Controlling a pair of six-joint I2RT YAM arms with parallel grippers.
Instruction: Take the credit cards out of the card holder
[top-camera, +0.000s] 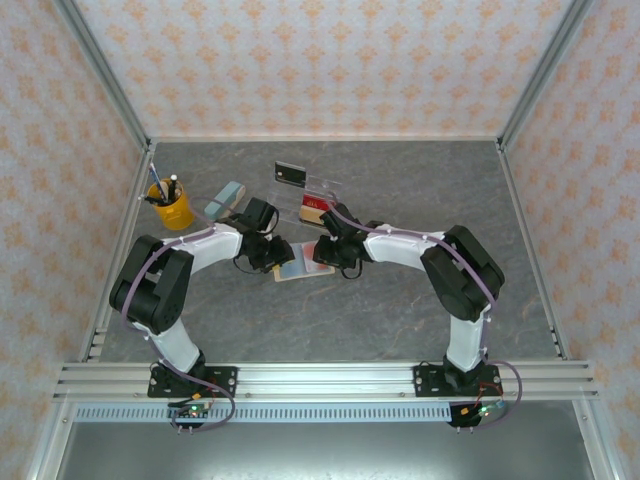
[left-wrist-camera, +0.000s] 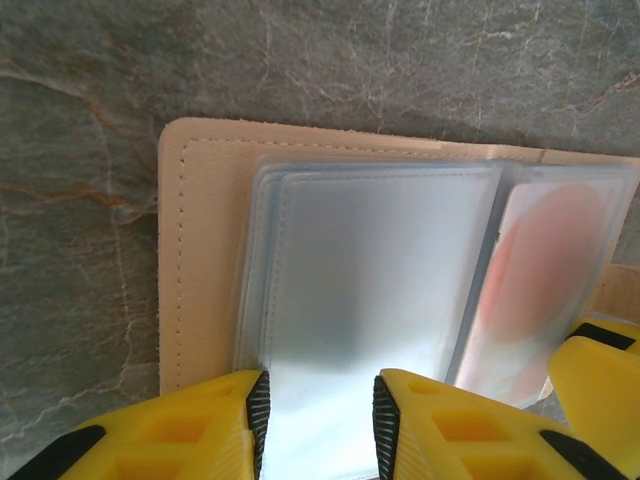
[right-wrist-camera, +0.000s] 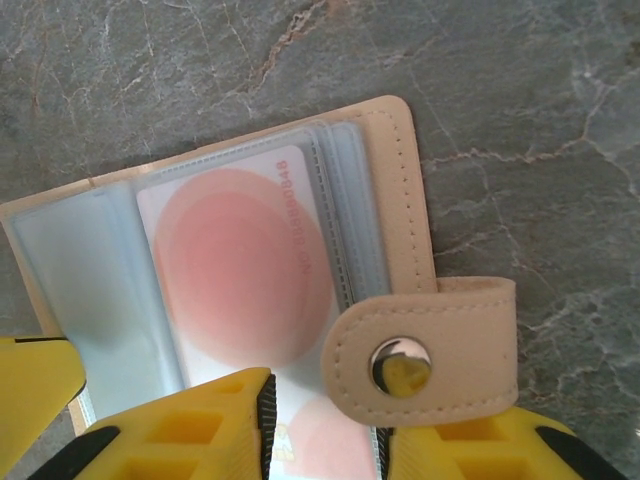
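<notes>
The tan card holder (top-camera: 297, 268) lies open on the grey table between both arms. Its clear plastic sleeves (left-wrist-camera: 370, 270) fan out, and its tan cover (left-wrist-camera: 205, 250) lies flat underneath. A white credit card with pink circles (right-wrist-camera: 240, 280) sits in a sleeve, and the same credit card (left-wrist-camera: 545, 270) shows at the right of the left wrist view. The snap tab (right-wrist-camera: 430, 350) curls over the holder's right edge. My left gripper (left-wrist-camera: 320, 415) is open, its tips down on the left sleeves. My right gripper (right-wrist-camera: 325, 430) is open too, astride the card's near end, one finger under the tab.
A yellow cup of pens (top-camera: 172, 207) stands at the back left, with a blue-grey block (top-camera: 225, 200) beside it. A clear plastic tray (top-camera: 322, 192) behind the holder carries a black card (top-camera: 290, 173) and a red card (top-camera: 313, 212). Metal posts frame the table.
</notes>
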